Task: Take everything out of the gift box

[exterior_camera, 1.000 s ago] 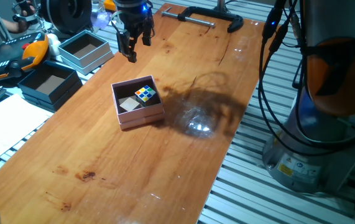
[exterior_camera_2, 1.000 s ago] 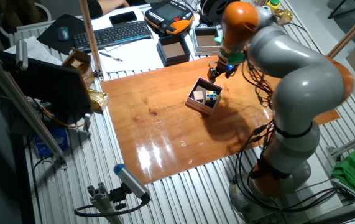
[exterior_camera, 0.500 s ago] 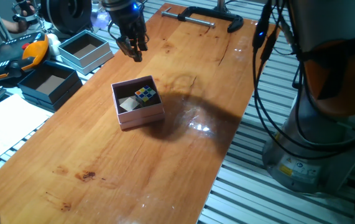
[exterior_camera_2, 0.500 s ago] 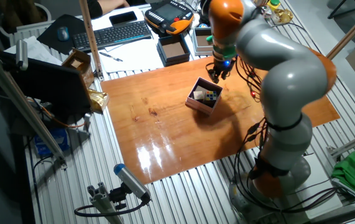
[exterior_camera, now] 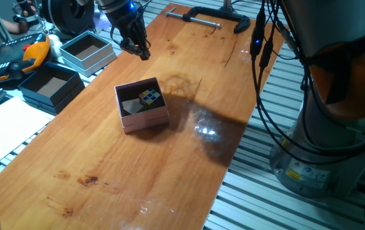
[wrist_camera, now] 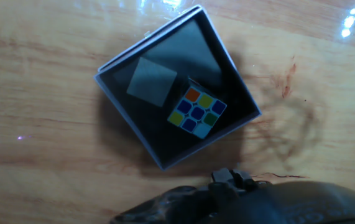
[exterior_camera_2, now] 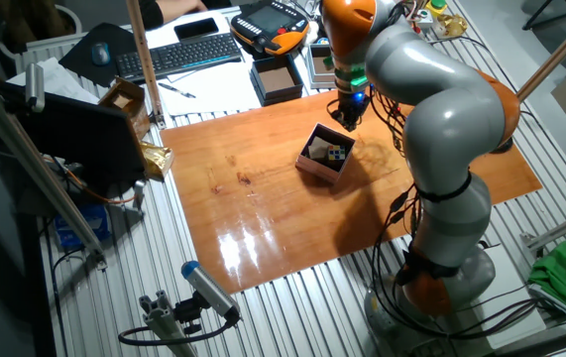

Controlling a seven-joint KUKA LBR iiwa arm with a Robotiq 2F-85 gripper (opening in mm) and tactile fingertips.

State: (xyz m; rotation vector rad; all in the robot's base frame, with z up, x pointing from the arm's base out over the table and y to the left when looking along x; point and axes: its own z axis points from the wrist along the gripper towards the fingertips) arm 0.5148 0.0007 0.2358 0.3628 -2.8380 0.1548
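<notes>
The pale-pink gift box (exterior_camera: 145,121) with a dark inside sits on the wooden table; it also shows in the other fixed view (exterior_camera_2: 314,169) and the hand view (wrist_camera: 146,43). Inside lie a multicoloured puzzle cube (exterior_camera: 149,97) (exterior_camera_2: 336,153) (wrist_camera: 196,112) and a pale beige-grey block (exterior_camera: 131,106) (exterior_camera_2: 315,152) (wrist_camera: 152,81), side by side. My gripper (exterior_camera: 137,48) (exterior_camera_2: 350,116) hangs above the table beyond the box's far side, empty, with its fingers nearly shut. In the hand view only a dark part of the hand (wrist_camera: 239,199) shows at the bottom.
A light-blue box (exterior_camera: 87,51) and a dark navy box (exterior_camera: 50,85) stand off the table's left edge. A black clamp (exterior_camera: 214,18) lies at the far end. An orange pendant (exterior_camera: 16,57) is at the left. The robot base (exterior_camera: 323,140) stands at the right.
The gripper has stayed about where it was, and its fingers have nearly shut. The box and its contents have not moved.
</notes>
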